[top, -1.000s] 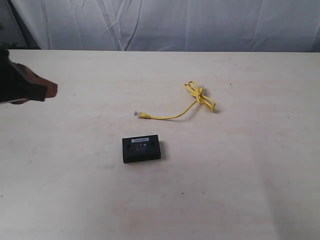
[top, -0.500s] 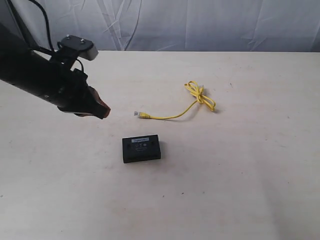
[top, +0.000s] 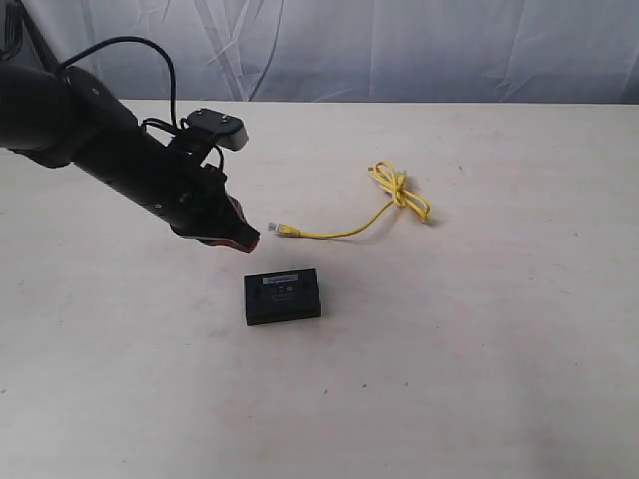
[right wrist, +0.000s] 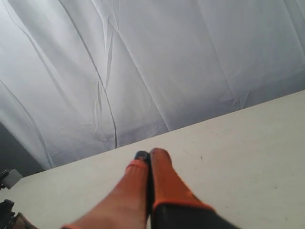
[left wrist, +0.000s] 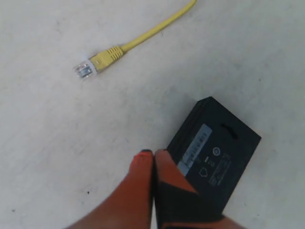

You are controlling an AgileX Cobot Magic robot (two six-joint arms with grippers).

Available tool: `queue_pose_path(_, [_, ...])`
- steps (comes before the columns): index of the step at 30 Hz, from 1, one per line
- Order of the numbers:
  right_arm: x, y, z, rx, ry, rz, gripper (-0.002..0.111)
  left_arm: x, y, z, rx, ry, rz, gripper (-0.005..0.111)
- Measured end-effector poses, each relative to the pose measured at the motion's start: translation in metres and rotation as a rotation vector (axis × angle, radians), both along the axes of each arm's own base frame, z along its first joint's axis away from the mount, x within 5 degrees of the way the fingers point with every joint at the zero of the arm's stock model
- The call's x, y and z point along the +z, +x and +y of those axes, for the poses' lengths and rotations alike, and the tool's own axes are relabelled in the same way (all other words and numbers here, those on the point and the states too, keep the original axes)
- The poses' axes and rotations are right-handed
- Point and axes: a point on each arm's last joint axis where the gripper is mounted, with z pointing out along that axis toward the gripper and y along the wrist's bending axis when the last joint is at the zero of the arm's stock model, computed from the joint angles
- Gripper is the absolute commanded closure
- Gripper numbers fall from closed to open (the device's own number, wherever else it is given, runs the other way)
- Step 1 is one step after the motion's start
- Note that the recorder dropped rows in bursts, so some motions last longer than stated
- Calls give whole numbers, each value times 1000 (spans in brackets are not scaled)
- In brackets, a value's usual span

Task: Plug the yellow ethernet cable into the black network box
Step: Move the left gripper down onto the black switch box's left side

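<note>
Over the pale table (top: 479, 379) my left pincer (top: 243, 239) hangs pressed together and empty, my right pincer (right wrist: 149, 154) likewise. The black network box (top: 283, 296) lies flat near the left tips; the yellow ethernet cable (top: 349, 233) lies apart from it, its clear plug (top: 275, 228) just beside my left pincer

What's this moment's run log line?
left end effector: shut, empty | yellow ethernet cable: unplugged | black network box: not held
</note>
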Motion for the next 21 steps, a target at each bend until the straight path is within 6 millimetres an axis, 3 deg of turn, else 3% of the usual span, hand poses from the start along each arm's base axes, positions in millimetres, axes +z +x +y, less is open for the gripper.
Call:
queue_pose_path(8, [14, 4, 3, 33, -83, 55, 109, -19, 12, -7, 9, -4, 33, 107])
queue_pose_path(17, [5, 23, 9, 100, -135, 203, 109, -47, 18, -9, -5, 14, 79, 107])
queue_pose_path(21, [0, 33, 11, 118, -136, 274, 109, -47, 15, -10, -33, 3, 116, 107])
